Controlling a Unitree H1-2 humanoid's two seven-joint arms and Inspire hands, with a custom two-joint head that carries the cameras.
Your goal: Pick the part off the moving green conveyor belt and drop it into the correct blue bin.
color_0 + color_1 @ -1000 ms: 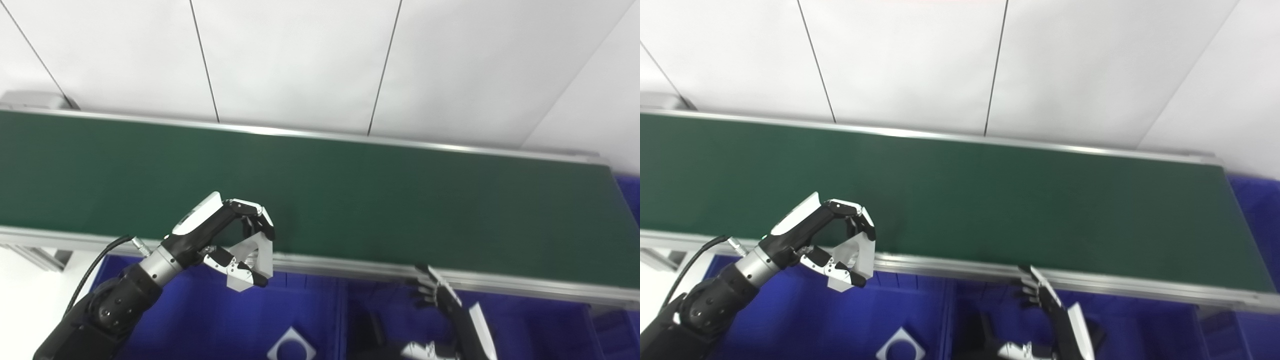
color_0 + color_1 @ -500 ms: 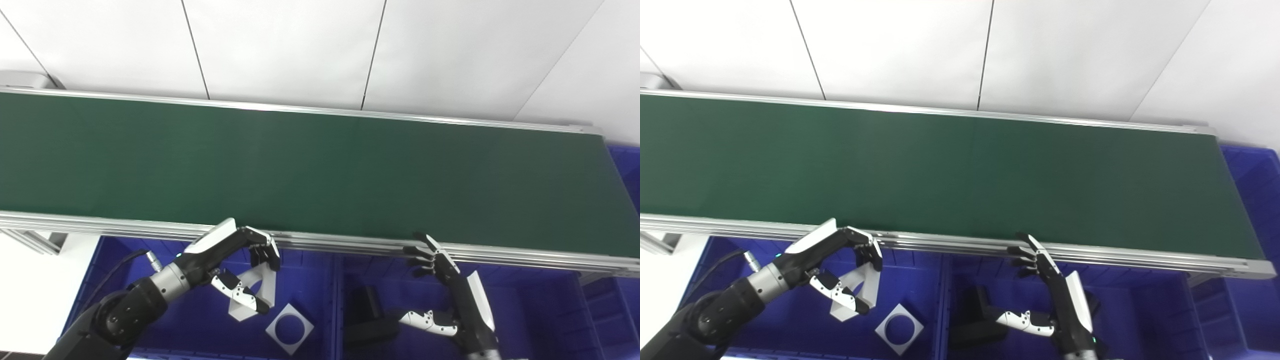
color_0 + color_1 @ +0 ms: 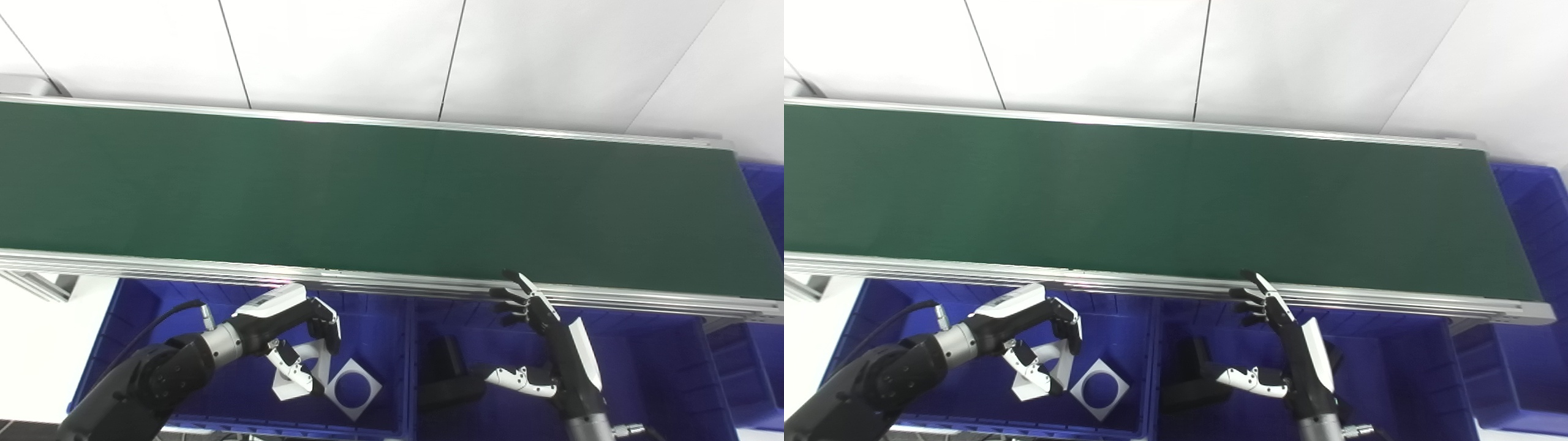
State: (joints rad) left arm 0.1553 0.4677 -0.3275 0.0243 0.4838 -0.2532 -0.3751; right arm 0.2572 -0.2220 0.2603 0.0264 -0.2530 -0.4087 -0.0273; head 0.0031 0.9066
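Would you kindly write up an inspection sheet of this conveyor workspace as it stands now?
Surface: green conveyor belt, nothing seen on it.
Job's things: white part held low inside left blue bin; a second white square part lies there.
Clutter: black part in middle blue bin.
Hands: left hand shut on white part; right hand open.
Cables: black cable along left arm.
Surroundings: white wall panels.

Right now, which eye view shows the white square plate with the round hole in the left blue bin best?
Right eye view: the white square plate with the round hole lies clear of the left hand. In the left eye view that hand's held white part touches its corner.
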